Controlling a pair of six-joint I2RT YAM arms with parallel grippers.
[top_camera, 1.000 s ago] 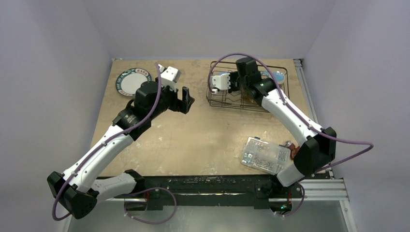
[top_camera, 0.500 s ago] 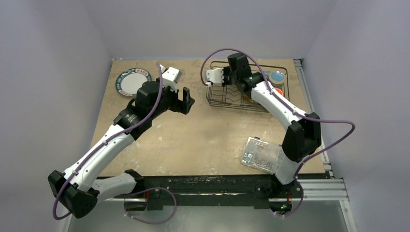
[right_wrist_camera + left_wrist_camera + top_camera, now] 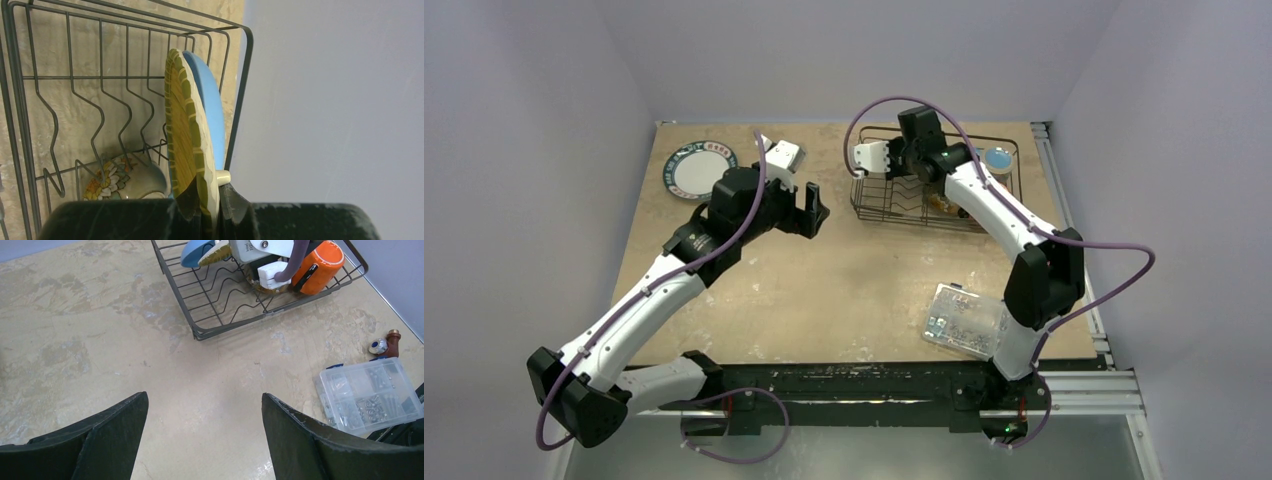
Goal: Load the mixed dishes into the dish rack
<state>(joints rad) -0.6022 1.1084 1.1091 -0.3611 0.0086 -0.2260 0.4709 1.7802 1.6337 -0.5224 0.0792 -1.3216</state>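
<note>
The dish rack (image 3: 924, 215) stands at the back right; it also shows in the left wrist view (image 3: 220, 305). My right gripper (image 3: 209, 192) is shut on the rim of the yellow dark-rimmed plate (image 3: 186, 125), which stands upright in the dividers against the blue plate (image 3: 210, 110). The white bowl (image 3: 127, 181) lies in the rack beside them. The orange cup (image 3: 320, 265) and the light-blue mug (image 3: 998, 158) are in the rack too. The white plate with green patterned rim (image 3: 699, 170) lies at the back left. My left gripper (image 3: 204, 396) is open and empty above bare table.
The clear plastic box (image 3: 969, 320) of small parts sits at the front right, also seen in the left wrist view (image 3: 365, 395). A small brass fitting (image 3: 387, 341) lies just behind it. The table's right edge runs along a metal rail (image 3: 1064, 200).
My right gripper has moved with the yellow plate toward the rack's back left end, and its elbow has swung inward. My left arm has barely shifted.
</note>
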